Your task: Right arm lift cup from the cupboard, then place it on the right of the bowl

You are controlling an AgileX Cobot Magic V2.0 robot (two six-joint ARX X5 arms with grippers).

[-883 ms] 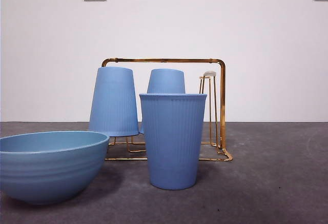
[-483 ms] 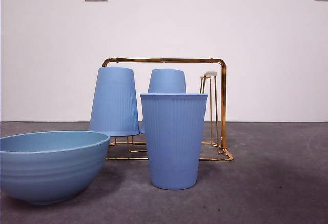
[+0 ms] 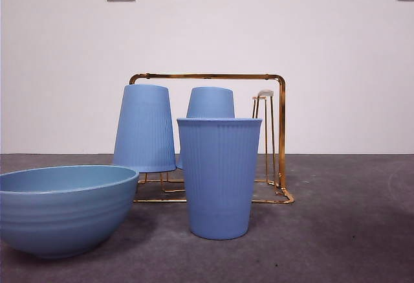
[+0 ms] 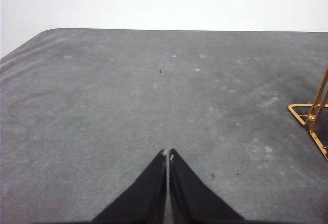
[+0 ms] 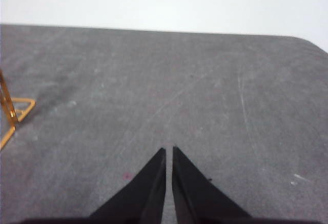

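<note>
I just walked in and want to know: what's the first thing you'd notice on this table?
A tall blue cup stands upright in the middle, right in front of a gold wire rack. Two more blue cups, one at the left and one partly hidden behind the upright cup, sit upside down on the rack. A big blue bowl fills the near left corner.

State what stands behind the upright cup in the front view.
Behind the upright cup stands the gold rack with two upturned cups. The upright cup covers the second one's lower part and some rack base.
</note>
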